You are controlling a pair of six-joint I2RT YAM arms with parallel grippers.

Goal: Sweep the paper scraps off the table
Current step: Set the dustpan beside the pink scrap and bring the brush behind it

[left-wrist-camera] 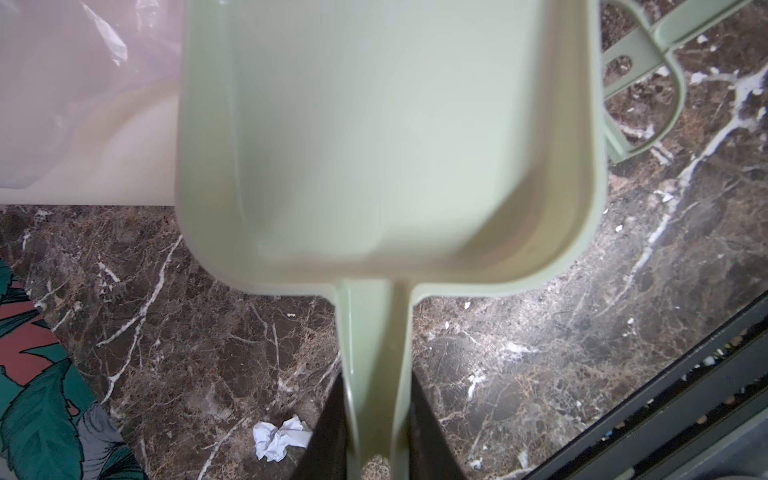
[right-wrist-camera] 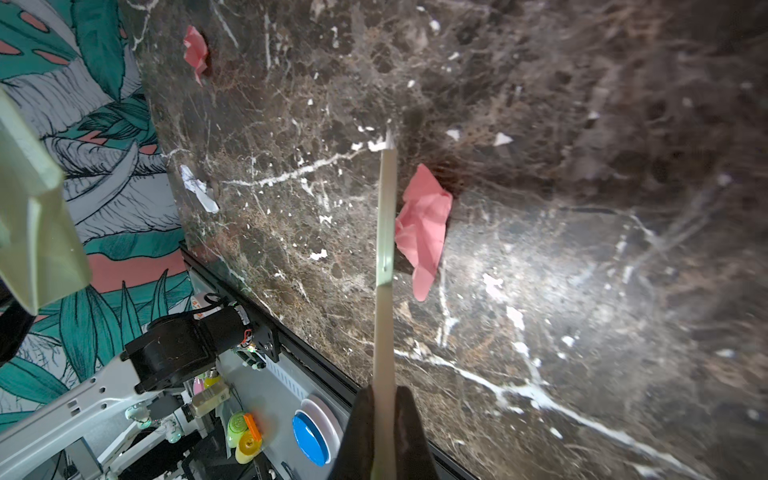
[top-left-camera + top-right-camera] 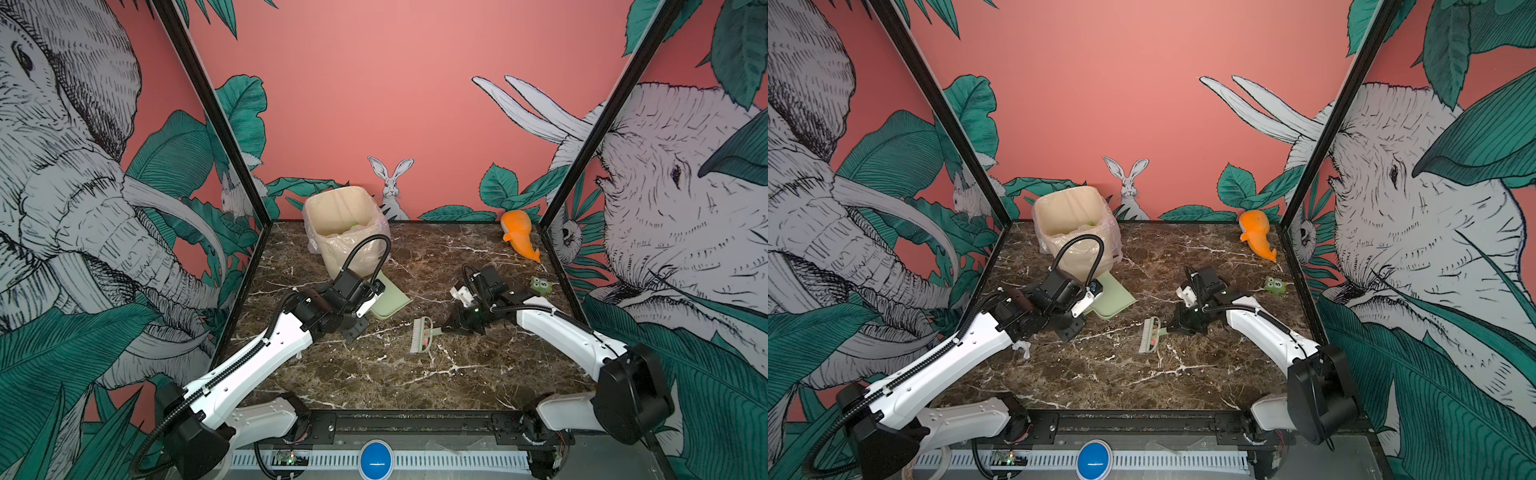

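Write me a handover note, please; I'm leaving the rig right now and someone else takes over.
The left gripper is shut on the handle of the dustpan, which is empty and by the bin.
The right gripper is shut on the brush at mid-table, with a pink scrap right beside it.
Done: a green scrap shows inside the bin.
Left on the table: that pink scrap, a second pink scrap, and a white scrap near the left edge.

Left fingers (image 3: 1070, 327) holding dustpan (image 3: 1115, 302), right fingers (image 3: 1177, 328) gripping brush (image 3: 1148, 336), white scrap (image 3: 1022, 348) on table (image 3: 1100, 374)
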